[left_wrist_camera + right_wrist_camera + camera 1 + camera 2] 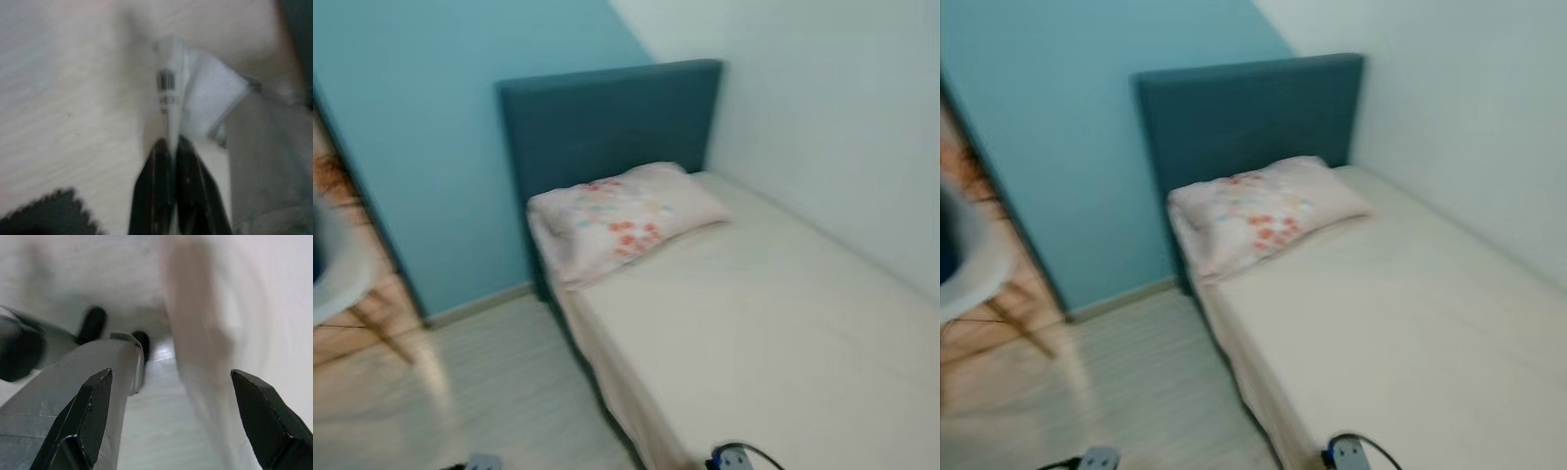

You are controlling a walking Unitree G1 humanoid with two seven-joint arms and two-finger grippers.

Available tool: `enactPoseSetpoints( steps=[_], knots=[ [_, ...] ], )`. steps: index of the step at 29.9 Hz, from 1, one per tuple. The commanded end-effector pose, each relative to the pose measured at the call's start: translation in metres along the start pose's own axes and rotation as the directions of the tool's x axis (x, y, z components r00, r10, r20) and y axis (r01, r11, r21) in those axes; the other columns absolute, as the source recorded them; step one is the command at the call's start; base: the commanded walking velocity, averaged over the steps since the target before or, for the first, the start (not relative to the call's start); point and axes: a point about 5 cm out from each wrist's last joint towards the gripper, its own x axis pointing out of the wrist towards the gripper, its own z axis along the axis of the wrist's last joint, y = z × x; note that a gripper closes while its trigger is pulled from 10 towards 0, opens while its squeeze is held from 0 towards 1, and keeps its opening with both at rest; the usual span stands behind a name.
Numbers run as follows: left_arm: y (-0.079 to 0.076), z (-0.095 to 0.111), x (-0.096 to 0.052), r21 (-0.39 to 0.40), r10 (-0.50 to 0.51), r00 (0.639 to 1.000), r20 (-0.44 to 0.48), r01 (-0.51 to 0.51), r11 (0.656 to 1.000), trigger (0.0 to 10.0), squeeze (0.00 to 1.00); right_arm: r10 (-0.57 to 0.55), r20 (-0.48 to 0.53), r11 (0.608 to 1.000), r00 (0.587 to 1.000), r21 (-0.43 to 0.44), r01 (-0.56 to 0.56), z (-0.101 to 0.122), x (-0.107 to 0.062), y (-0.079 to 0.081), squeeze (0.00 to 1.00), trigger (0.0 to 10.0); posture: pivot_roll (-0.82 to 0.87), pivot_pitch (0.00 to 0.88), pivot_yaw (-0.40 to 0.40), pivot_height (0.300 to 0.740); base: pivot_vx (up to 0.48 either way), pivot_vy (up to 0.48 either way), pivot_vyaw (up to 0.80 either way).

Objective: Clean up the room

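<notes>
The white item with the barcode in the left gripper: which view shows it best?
The left wrist view: the white barcoded item sits pinched between the left gripper's fingers. Both eye views look at the bed instead.

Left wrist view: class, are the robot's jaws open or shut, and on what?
Shut. The left gripper has its two black fingers pressed together on a thin white package with a barcode, held above the pale floor.
</notes>
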Motion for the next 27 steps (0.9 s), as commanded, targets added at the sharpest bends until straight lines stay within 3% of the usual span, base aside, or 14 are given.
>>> enactPoseSetpoints(
  steps=[1,7,27],
  knots=[
    [-0.007,-0.015,-0.001,0.023,-0.006,0.997,-0.073,0.008,1.0,10.0,0.0,0.003,0.004,1.0,1.0,-0.009,-0.003,0.004,0.002,0.005,0.0,10.0,-0.02,0.0,-0.064,0.735,0.0,0.0,0.73],
    [-0.008,-0.014,-0.001,0.0,-0.008,0.998,-0.069,0.008,1.0,10.0,0.0,0.01,0.013,1.0,1.0,-0.014,-0.01,0.011,0.004,0.012,0.0,10.0,-0.02,0.0,-0.07,0.735,0.0,0.0,0.72],
    [-0.003,-0.015,-0.001,-0.019,0.005,0.998,-0.069,-0.006,1.0,10.0,0.0,0.012,-0.007,0.999,1.0,-0.048,-0.013,0.0,0.001,0.003,0.0,10.0,-0.02,0.0,-0.062,0.735,0.35,0.0,0.72]
  ],
)
